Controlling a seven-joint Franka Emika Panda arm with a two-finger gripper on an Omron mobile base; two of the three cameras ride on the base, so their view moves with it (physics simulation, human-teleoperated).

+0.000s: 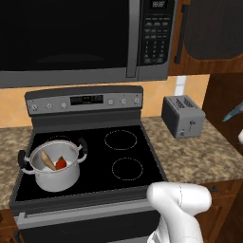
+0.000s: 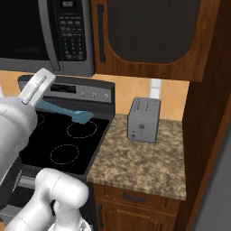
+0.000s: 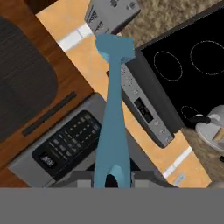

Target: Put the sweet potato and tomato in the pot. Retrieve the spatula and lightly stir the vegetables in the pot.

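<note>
The steel pot [image 1: 53, 178] stands on the stove's front left burner. Inside it lie the tan sweet potato [image 1: 47, 160] and the red tomato [image 1: 60, 163], side by side. My gripper [image 3: 112, 178] is shut on the handle end of the blue-grey spatula [image 3: 113, 109], which points straight out from the fingers. From the right base camera the spatula [image 2: 66, 113] hangs in the air above the stove's right burners, its blade toward the counter. Its tip [image 1: 233, 112] pokes in at the right edge of the left base view, far from the pot. The pot's rim [image 3: 210, 127] shows at the hand view's right edge.
A black glass cooktop [image 1: 123, 159] with a grey control panel [image 1: 85, 100] sits under a microwave [image 1: 85, 38]. A grey toaster [image 2: 144, 120] stands on the granite counter [image 2: 144, 162] right of the stove. Wooden cabinets [image 2: 153, 36] hang above, and a wood side wall [image 2: 203, 126] closes the right.
</note>
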